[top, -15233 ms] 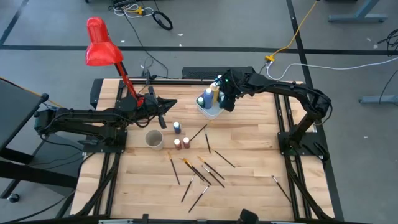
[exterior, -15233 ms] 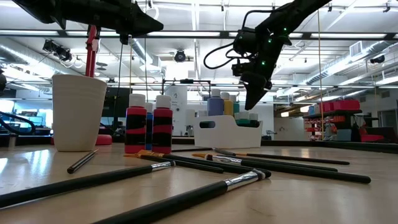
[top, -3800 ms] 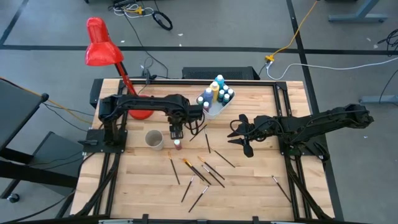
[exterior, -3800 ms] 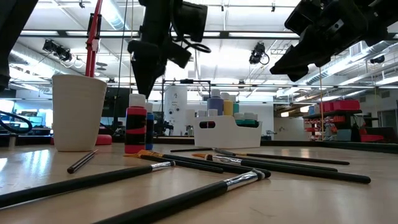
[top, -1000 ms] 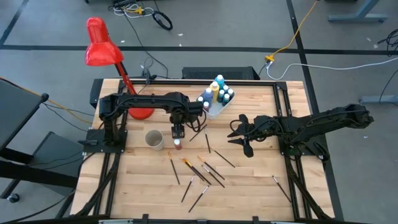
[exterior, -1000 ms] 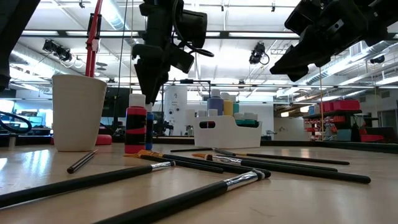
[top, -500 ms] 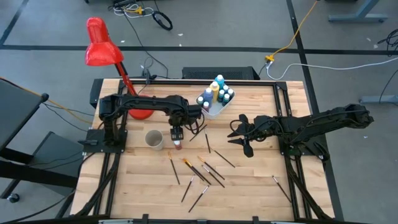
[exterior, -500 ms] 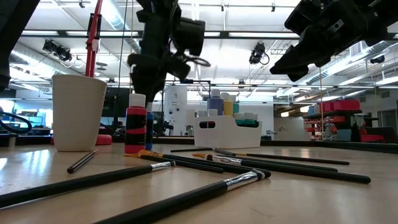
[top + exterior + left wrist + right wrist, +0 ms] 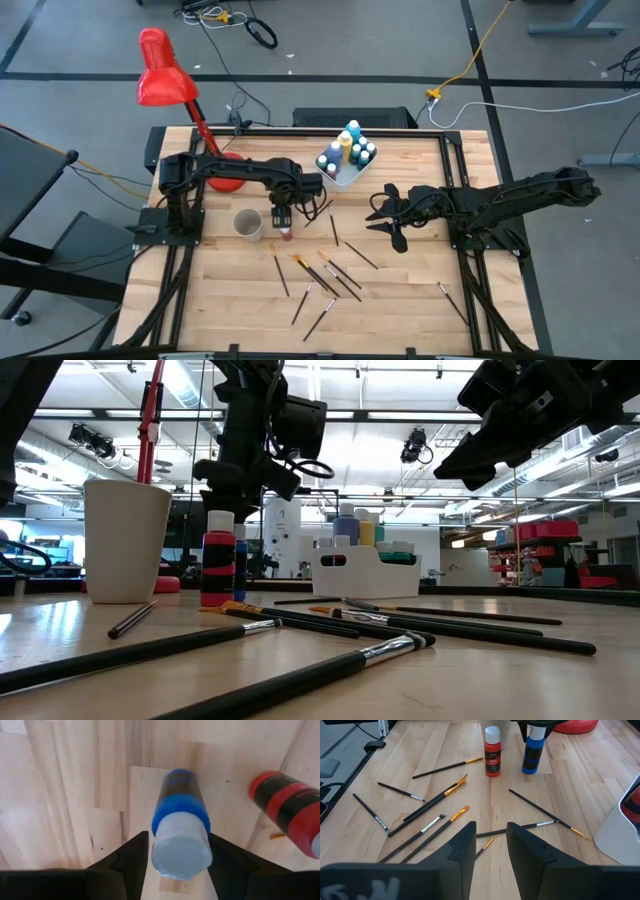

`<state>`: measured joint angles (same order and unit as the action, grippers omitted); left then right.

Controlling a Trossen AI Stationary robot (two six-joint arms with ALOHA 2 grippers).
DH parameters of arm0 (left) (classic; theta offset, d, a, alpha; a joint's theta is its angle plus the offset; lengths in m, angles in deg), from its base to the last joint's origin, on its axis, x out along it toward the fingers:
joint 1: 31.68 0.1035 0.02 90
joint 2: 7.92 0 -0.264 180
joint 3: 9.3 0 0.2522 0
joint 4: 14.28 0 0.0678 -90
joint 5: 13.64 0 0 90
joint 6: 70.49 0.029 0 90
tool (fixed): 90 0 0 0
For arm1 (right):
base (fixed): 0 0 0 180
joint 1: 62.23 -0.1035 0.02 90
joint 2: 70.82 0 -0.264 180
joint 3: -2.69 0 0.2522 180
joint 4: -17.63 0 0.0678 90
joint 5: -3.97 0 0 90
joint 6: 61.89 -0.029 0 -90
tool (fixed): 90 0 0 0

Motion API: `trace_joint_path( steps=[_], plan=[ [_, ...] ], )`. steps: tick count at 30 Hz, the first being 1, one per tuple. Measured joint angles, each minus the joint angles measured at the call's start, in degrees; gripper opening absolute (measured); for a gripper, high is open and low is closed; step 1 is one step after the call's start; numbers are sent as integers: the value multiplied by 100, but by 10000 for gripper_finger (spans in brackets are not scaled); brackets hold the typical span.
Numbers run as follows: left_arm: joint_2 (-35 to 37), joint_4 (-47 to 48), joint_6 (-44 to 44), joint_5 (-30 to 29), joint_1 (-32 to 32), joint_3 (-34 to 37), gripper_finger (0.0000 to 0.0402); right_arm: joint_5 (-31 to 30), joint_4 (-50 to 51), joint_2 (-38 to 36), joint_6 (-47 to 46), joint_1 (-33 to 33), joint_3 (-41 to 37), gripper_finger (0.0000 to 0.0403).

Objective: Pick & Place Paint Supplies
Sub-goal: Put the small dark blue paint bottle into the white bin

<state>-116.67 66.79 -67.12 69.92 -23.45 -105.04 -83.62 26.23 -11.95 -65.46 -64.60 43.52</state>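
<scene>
1. The blue paint bottle is blue with dark bands and a pale, whitish cap.
2. The red paint bottle is red with black bands and a white cap.
3. The paintbrushes have dark handles, several with orange tips.
4. The table is pale, light-grained wood.
5. The lamp is bright red.
6. The cup is beige.
7. The tray is white, holding blue, yellow and teal bottles.
8. Both arms are black.
</scene>
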Motion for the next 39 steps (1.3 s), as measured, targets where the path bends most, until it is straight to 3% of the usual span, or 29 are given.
trace_joint_path(
  steps=[19,34,39],
  plan=[
    [0,175,85,-46,-188,-503,195,0,-1,0,-28,0,0,111],
    [0,-275,512,9,-188,-505,132,0,1,0,-35,1,0,111],
    [0,-248,596,7,-188,-556,134,0,1,0,-35,0,0,111]
  ],
)
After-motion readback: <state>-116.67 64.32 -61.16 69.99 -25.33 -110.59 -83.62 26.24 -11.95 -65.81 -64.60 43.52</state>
